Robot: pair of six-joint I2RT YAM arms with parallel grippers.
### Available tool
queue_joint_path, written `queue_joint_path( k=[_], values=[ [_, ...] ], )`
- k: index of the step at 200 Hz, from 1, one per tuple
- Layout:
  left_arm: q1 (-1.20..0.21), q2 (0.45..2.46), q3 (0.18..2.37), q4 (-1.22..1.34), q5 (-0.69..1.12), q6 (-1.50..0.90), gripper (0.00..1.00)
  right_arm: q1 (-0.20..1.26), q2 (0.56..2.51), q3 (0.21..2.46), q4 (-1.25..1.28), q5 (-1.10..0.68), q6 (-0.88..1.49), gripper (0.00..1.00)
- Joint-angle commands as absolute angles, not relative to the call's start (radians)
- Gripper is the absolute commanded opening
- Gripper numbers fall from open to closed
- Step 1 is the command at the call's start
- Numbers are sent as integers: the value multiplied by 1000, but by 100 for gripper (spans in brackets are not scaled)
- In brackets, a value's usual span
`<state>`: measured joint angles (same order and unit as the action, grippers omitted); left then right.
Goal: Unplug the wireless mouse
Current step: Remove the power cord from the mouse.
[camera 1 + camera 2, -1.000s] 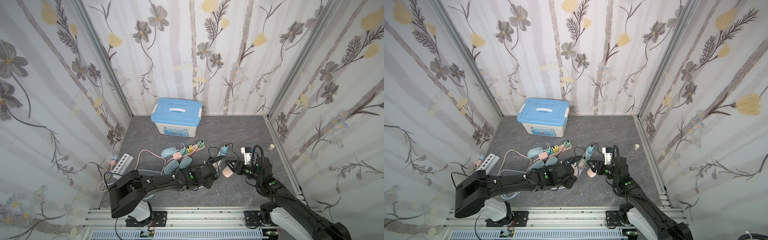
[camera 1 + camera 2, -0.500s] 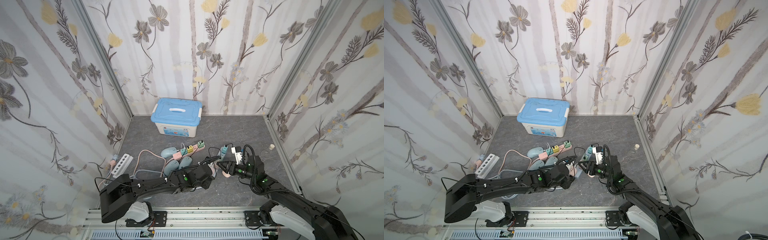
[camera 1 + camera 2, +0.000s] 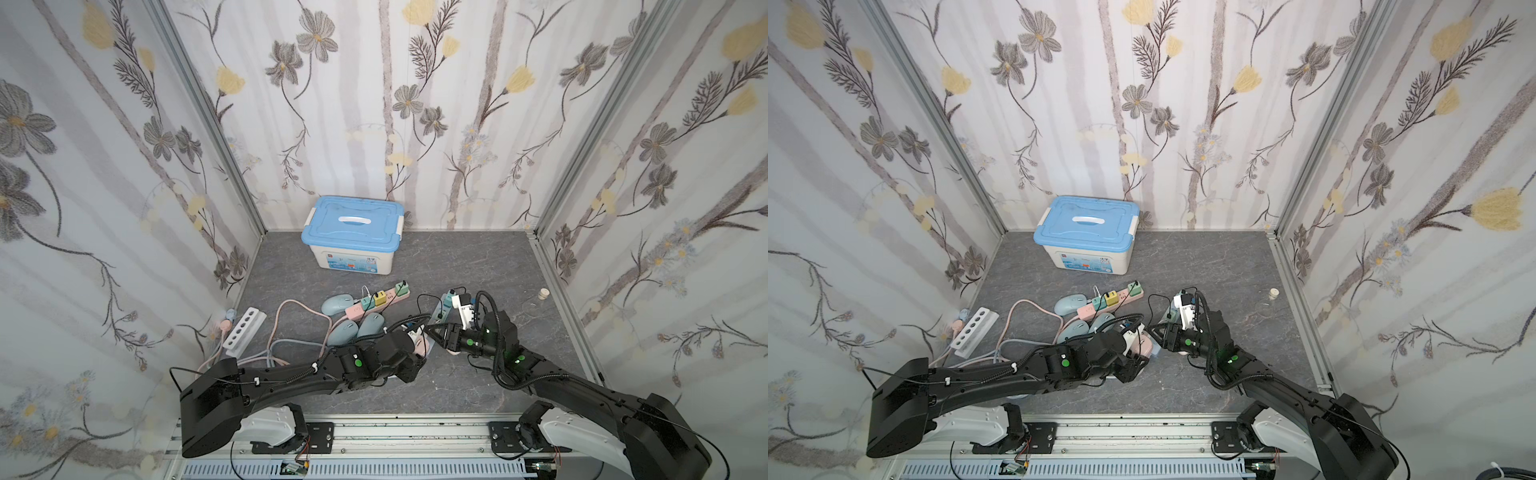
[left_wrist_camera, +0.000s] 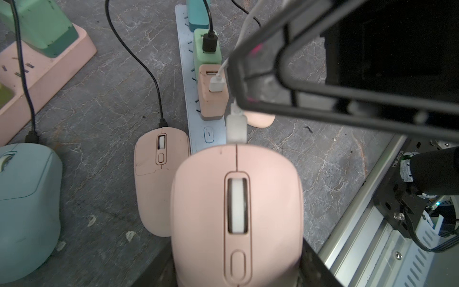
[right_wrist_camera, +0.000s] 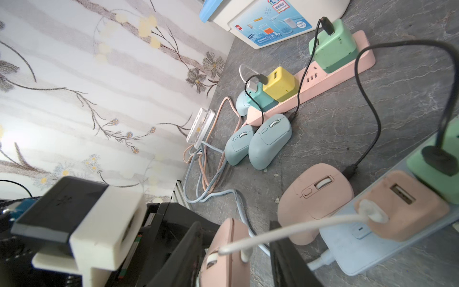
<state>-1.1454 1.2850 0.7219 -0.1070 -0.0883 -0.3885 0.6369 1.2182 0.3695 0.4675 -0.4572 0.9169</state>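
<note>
My left gripper (image 4: 236, 278) is shut on a pink wireless mouse (image 4: 236, 211), held just above the floor in both top views (image 3: 422, 345) (image 3: 1144, 345). A white plug (image 4: 236, 129) sits in the mouse's front end, and its white cable (image 5: 298, 228) runs to a pink charger (image 5: 402, 206) on a light blue power strip (image 5: 360, 248). My right gripper (image 5: 238, 253) faces the mouse's front (image 3: 434, 332). Its jaws stand open on either side of the plug (image 5: 244, 253), with a gap on each side.
A second pink mouse (image 4: 159, 174) lies beside the blue strip, on a black cable. Behind are a pink power strip (image 3: 378, 301) with chargers, blue mice (image 3: 361, 328), tangled cords, a white strip (image 3: 245, 330) and a blue-lidded box (image 3: 353, 235). A small cork-like piece (image 3: 543, 294) lies far right.
My right gripper has moved left up to the held mouse, and its jaws have narrowed around the plug. The left gripper still holds the mouse but has moved left too.
</note>
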Motion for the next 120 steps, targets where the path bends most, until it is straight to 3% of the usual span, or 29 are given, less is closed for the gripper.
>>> queue_joint_path(
  k=[1, 120],
  values=[
    [-1145, 1270, 716, -62, -97, -370, 0, 645, 1234, 373, 545, -404, 985, 40],
    [-1145, 1237, 707, -51, -137, -371, 0, 695, 1288, 363, 617, -375, 1084, 28]
  ],
)
